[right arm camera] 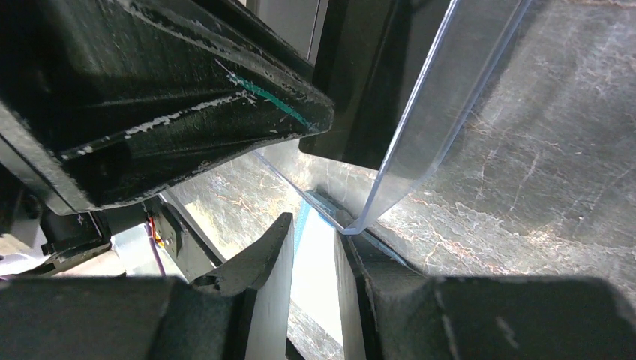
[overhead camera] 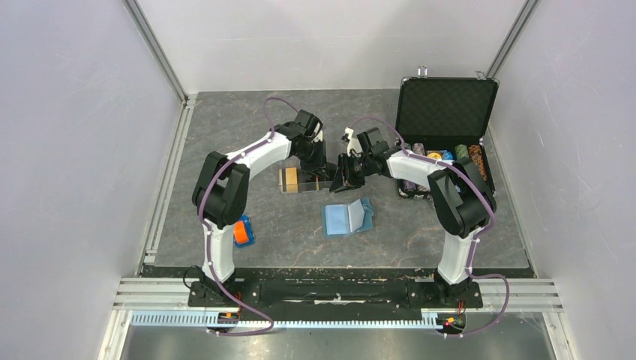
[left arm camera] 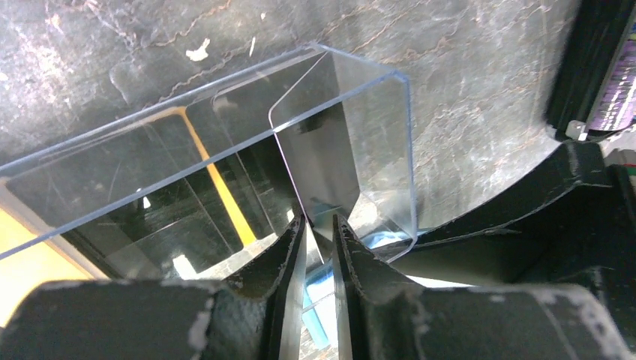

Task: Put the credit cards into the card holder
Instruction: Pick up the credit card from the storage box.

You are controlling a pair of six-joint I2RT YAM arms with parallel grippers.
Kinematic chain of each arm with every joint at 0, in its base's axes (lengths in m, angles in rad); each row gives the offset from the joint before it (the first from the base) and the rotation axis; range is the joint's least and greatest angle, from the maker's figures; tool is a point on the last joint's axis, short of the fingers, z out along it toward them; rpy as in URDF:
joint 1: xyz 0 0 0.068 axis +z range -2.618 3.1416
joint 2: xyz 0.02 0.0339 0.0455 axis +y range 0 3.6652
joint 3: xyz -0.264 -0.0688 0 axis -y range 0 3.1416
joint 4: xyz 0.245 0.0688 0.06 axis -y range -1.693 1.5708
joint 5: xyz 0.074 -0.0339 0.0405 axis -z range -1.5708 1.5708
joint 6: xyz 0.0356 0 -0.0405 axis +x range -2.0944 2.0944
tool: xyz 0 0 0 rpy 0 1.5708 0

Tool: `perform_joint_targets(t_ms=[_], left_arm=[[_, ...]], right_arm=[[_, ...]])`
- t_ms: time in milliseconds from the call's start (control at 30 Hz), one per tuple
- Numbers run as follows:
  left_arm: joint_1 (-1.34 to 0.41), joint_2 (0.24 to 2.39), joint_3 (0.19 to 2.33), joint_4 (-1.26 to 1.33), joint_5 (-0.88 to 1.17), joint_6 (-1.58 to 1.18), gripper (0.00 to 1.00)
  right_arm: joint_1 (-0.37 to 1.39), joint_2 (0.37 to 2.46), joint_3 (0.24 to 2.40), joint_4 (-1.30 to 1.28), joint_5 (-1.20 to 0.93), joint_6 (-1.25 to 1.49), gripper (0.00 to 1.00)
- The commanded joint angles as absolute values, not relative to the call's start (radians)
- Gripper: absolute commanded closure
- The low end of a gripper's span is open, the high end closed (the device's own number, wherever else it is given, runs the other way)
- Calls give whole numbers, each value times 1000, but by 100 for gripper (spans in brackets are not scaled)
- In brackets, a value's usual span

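1. The credit cards look thin, stiff and light, with a glossy face that is likely to slip. I judge a pinch across the flat faces at a corner or short edge to be best, since it leaves most of the card free to steer into a pocket.
2. One black card [left arm camera: 319, 157] stands tilted inside the right end of the clear tray [left arm camera: 390, 150]. Its lower corner runs down into the slot between the left jaws.
3. The left jaws are closed to a narrow slot but do not yet pinch that corner.
4. The right jaws stand slightly apart at the same end of the tray. The tray's corner edge touches the tip of one finger [right arm camera: 367, 259], but I cannot tell whether they grip the wall or only brace it.
5. The orange cards [overhead camera: 289, 178] stand in the tray's left part, on the table [overhead camera: 225, 135].
6. The card holder [overhead camera: 346, 217] lies open with its light-blue inside up. It is near the tray on the robot's side, apart from both jaws. It looks soft and light, so it may slide when a card is pushed in.
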State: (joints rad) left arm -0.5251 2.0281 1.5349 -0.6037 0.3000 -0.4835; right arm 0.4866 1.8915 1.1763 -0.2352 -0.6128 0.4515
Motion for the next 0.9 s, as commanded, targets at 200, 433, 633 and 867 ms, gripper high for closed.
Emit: perform_joint_targets(t_ms=[200,433,633,867], left_arm=[[-516,2009,1528,-511,364,-557,75],[-515,2032,1521,-533,339,-535,97],[-516,1955,1499,-549,298,-506,98],[-505,1719,1448,-594,224,-480,98]], right_arm=[[488,1823,1203,-232,-611,434,71],[482,1781,1227,-262,-591,424,65],[456,1711,1246,-291,-580,403,46],[376,1574,1204,-251,-627,404,17]])
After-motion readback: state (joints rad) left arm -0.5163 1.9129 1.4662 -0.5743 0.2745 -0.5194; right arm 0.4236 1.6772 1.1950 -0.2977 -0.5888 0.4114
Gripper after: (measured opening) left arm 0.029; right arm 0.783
